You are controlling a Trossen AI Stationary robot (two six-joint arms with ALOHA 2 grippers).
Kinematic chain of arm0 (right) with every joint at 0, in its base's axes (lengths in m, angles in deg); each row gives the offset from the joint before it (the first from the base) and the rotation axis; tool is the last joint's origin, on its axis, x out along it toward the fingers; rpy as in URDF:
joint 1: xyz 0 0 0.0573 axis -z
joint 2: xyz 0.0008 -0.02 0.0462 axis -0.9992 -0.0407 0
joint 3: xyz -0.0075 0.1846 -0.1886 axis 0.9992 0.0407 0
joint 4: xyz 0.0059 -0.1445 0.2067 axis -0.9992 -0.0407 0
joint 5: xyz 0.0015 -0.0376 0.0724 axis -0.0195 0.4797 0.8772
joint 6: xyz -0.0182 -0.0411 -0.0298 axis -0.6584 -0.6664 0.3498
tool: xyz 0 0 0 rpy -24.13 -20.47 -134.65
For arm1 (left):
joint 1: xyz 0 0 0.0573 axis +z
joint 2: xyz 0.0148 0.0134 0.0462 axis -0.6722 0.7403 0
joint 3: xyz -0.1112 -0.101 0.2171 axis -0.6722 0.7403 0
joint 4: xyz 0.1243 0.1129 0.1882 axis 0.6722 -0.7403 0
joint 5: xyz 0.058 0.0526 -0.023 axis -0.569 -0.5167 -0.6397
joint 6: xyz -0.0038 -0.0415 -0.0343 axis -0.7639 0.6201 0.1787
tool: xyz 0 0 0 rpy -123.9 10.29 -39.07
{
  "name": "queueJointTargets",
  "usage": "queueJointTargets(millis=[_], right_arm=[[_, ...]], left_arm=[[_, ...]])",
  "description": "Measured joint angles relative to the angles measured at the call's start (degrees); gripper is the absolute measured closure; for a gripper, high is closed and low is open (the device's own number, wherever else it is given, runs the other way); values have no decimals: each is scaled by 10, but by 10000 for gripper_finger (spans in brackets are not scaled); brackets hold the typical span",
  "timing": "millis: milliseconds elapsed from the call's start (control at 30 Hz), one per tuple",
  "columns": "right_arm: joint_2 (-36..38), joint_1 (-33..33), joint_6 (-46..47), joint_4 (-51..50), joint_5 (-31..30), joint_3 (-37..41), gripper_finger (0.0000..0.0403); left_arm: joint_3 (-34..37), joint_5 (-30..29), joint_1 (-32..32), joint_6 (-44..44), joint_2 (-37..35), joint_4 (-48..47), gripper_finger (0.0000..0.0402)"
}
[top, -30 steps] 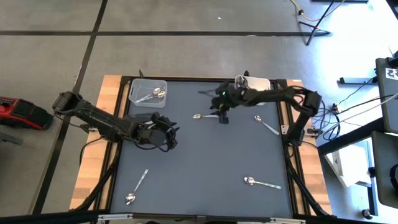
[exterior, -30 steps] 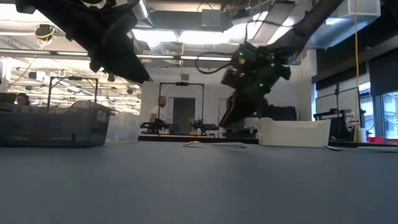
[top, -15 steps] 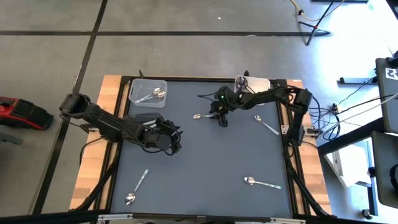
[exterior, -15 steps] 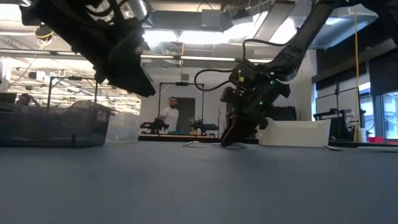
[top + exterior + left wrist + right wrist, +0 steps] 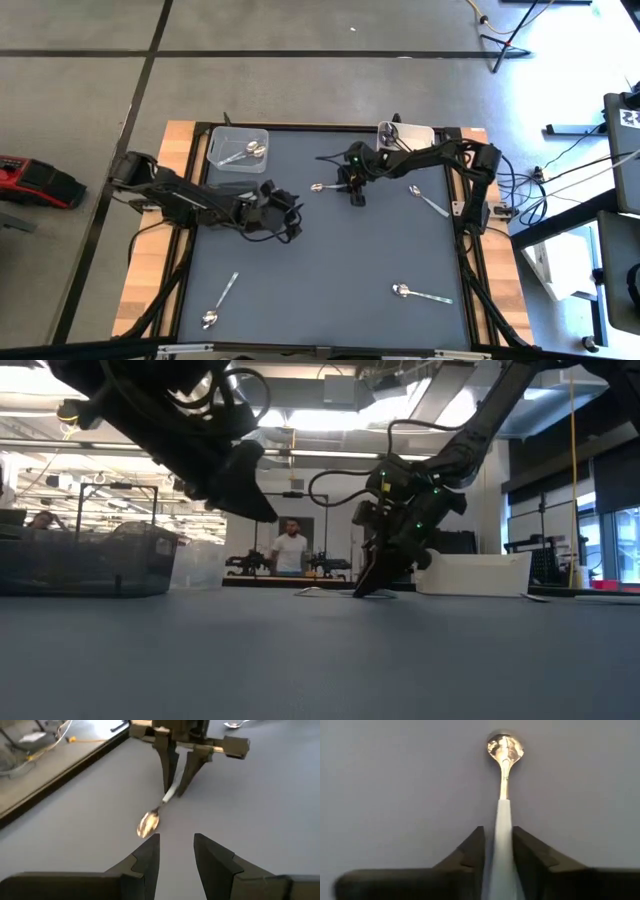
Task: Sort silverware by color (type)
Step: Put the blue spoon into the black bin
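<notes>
Going left to right on the dark table (image 5: 330, 270): a spoon (image 5: 219, 301) lies at about 7 o'clock near the front-left corner, and a clear bin (image 5: 238, 148) at 11 o'clock holds two spoons. Left gripper (image 5: 291, 220) hovers left of centre, fingers (image 5: 148, 854) parted a narrow gap, nothing held, aimed at the target spoon (image 5: 327, 186) lying at about 12 o'clock. Right gripper (image 5: 354, 190) is down at that spoon's handle, fingers (image 5: 474, 851) straddling the white handle closely on both sides, bowl end sticking out. Another spoon (image 5: 428, 201) lies at 2 o'clock, one more (image 5: 420, 294) at 4 o'clock. White bin (image 5: 407, 133) sits at 1 o'clock.
</notes>
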Motion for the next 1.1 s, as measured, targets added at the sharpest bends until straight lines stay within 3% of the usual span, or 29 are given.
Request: queueJointTargets(millis=[133,367,500,600,700,800,900,1100], right_arm=[[2,-1,-15,-12,0,-1,385],[54,-1,-16,-127,3,4,365],[92,-1,-23,-123,57,30,392],[127,-1,-20,-104,79,58,389],[164,-10,-19,-78,97,84,384],[193,-31,-19,-56,104,98,393],[214,-62,-19,-50,102,98,396],[226,-110,-21,-35,59,98,387]], left_arm=[[0,12,7,-38,9,29,286],[0,-3,4,-99,10,46,286],[0,-4,-12,-156,9,90,286],[0,-2,-31,-207,9,119,286],[0,29,-44,-256,9,139,286],[0,100,-47,-286,9,176,286],[0,151,-47,-260,9,205,286],[-7,173,-52,-214,9,238,273]])
